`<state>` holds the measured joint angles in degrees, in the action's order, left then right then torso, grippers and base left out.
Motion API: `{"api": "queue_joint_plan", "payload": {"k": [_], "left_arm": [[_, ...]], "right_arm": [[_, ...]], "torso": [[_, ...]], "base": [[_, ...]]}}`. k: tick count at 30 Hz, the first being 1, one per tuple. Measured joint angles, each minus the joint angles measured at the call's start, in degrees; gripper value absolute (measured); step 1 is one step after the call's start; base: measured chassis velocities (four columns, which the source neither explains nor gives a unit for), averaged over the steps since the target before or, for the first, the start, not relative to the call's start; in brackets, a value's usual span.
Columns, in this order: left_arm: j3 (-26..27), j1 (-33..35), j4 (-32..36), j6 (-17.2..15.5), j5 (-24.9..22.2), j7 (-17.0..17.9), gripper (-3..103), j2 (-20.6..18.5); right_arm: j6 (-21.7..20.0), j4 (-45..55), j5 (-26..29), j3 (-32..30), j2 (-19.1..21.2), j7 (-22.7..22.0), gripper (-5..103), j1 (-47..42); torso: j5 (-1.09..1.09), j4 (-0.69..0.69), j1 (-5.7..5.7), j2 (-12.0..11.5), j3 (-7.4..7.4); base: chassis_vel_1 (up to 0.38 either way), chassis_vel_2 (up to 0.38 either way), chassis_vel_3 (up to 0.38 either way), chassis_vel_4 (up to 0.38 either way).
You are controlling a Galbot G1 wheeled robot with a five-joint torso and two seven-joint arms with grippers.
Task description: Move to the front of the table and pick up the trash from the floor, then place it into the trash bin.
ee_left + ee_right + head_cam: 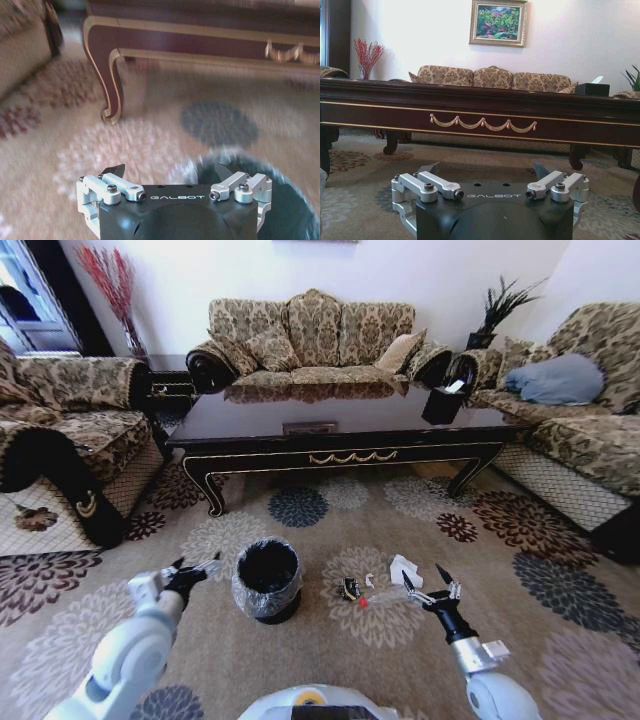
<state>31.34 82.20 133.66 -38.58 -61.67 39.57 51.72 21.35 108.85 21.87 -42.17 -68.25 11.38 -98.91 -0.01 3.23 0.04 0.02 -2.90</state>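
Note:
The dark brown table with gold scrollwork stands across the rug ahead. On the floor in front of it, the black trash bin with a plastic liner stands upright. To its right lies the trash: a white paper wad, a dark-and-yellow wrapper and a clear plastic bottle with a red cap. My left gripper hovers open just left of the bin. My right gripper is open beside the paper wad, holding nothing. In the left wrist view the open gripper faces the table leg, with the bin close by. The right wrist view shows the open gripper facing the table apron.
Patterned sofas stand at the left, behind the table and at the right. A black tissue box sits on the table's right end. A flowered rug covers the floor, with open room right of the trash.

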Motion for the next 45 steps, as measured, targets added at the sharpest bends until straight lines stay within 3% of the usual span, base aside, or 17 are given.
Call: {"api": "queue_joint_plan", "payload": {"k": [1,5,9,16,26,34,39,40,42,45], "left_arm": [[0.0,0.0,0.0,0.0,0.0,0.0,100,0.0],[-2.6,-2.1,-2.3,-2.2,-7.6,6.2,100,-0.9],[-3.2,-3.5,-3.8,-3.1,-10.9,8.0,99,-0.9],[-6.3,-9.3,-9.3,-3.0,-12.3,7.9,99,-0.7],[-8.7,-11.8,-15.4,-2.8,-12.3,6.5,98,3.8],[-11.0,-14.0,-21.8,-2.7,-8.6,3.8,98,8.2],[-12.0,-14.9,-23.8,-2.7,-6.7,3.0,91,9.8],[-12.3,-15.1,-24.1,-2.7,-6.5,2.9,81,9.9],[-12.5,-15.2,-24.3,-2.7,-6.5,2.8,81,9.9],[-13.0,-15.9,-25.5,-2.5,-5.6,2.1,64,10.3]], "right_arm": [[0.0,0.0,0.0,0.0,0.0,0.0,100,0.0],[0.0,-0.6,0.3,0.6,1.3,0.0,100,1.2],[0.0,-1.2,0.6,1.0,2.0,0.1,100,1.5],[-0.3,-1.2,1.2,1.1,2.9,0.1,100,1.7],[-0.8,-1.9,1.5,2.9,4.5,0.0,100,3.0],[-1.6,-2.0,2.3,3.4,5.5,-0.4,100,3.7],[-1.6,-2.4,2.1,4.1,4.6,-0.5,100,3.8],[-1.6,-2.5,2.1,4.3,4.4,-0.5,100,3.8],[-1.6,-2.5,2.0,4.4,4.3,-0.5,100,3.8],[-1.6,-2.8,2.0,4.5,4.2,-0.5,100,3.8]], "torso": [[0.00,0.00,0.00,0.0,0.00],[0.00,-0.04,0.00,0.0,0.00],[0.01,-0.05,0.00,0.0,0.00],[0.02,-0.01,0.00,0.0,0.00],[0.02,-0.01,0.00,0.0,0.00],[0.01,-0.02,0.00,0.0,0.00],[0.01,-0.02,0.00,0.0,0.00],[0.01,-0.02,0.00,0.0,0.00],[0.01,-0.02,0.00,0.0,0.00],[0.05,-0.03,0.00,0.0,0.02]], "base": [[0.000,0.000,0.000,0.000],[0.000,0.000,0.000,0.000],[0.000,0.000,0.000,0.000],[0.000,0.000,0.000,0.000],[0.000,0.000,0.000,0.000],[0.000,0.000,0.000,0.000],[0.000,0.000,0.000,0.000],[0.000,0.000,0.000,0.000],[0.000,0.000,0.000,0.000],[0.000,0.000,0.000,0.000]]}}
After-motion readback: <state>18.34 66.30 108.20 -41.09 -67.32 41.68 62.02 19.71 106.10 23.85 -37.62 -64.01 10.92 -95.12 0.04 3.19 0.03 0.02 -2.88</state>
